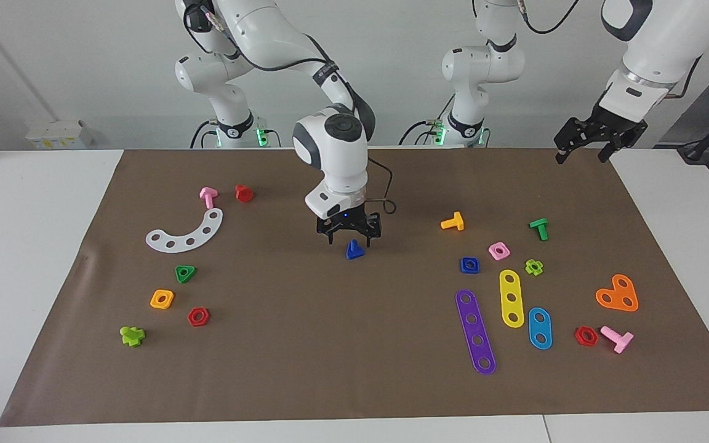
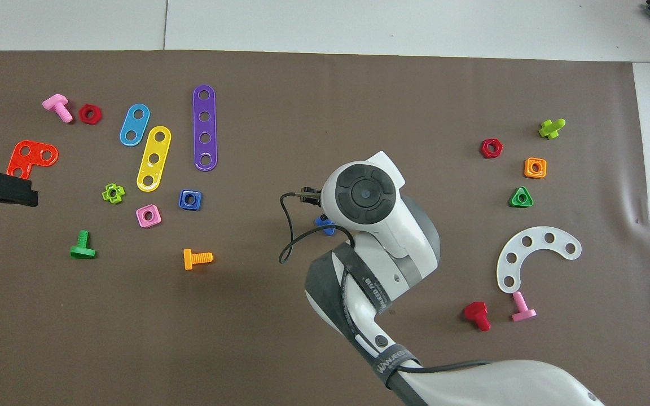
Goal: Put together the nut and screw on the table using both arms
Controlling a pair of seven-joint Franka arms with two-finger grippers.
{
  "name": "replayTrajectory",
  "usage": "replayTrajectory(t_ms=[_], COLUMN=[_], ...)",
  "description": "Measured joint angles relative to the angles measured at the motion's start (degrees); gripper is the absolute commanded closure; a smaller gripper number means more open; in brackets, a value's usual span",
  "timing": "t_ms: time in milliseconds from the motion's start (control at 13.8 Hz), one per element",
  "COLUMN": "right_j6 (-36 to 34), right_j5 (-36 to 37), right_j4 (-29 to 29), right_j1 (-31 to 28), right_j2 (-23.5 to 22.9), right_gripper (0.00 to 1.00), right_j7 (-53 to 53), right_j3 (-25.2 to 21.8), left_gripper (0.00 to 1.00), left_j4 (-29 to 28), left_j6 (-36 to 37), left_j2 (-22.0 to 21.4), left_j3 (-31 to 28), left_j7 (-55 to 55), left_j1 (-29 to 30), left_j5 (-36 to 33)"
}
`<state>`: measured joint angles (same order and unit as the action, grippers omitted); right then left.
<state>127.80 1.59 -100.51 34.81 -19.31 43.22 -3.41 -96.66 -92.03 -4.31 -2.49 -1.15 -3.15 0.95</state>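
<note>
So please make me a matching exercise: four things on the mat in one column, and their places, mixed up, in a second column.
Things:
1. screw
2. nut
3. white arc
4. orange heart plate

Places:
A. beside the pink bolt
B. under the open right gripper
C. beside the pink nut
D. at the left arm's end, alone by the mat edge

Pairs: 1-C, 2-B, 3-A, 4-D
</note>
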Motion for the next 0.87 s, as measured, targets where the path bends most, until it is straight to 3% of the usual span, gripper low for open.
replayTrajectory(t_ms=[509,872], right_j6=[-7.18,-15.81], right_j5=[0.05,0.02], right_j4=[0.09,0.61], right_j1=[-12.27,-20.72], right_j2=[9.92,16.86], right_gripper=[0.00,0.00], right_j7=[-12.48,-19.29], right_j3=[-0.18,-0.33], left_gripper=[0.00,0.00], left_j4=[-12.56,-15.75], left_j6=[-15.41,-25.59], left_j2=[1.31,7.37], left_j3=[0.23,0.38], left_j7=[7.02,12.86], left_j1=[-6.29,-11.39], left_j5=[0.00,0.01])
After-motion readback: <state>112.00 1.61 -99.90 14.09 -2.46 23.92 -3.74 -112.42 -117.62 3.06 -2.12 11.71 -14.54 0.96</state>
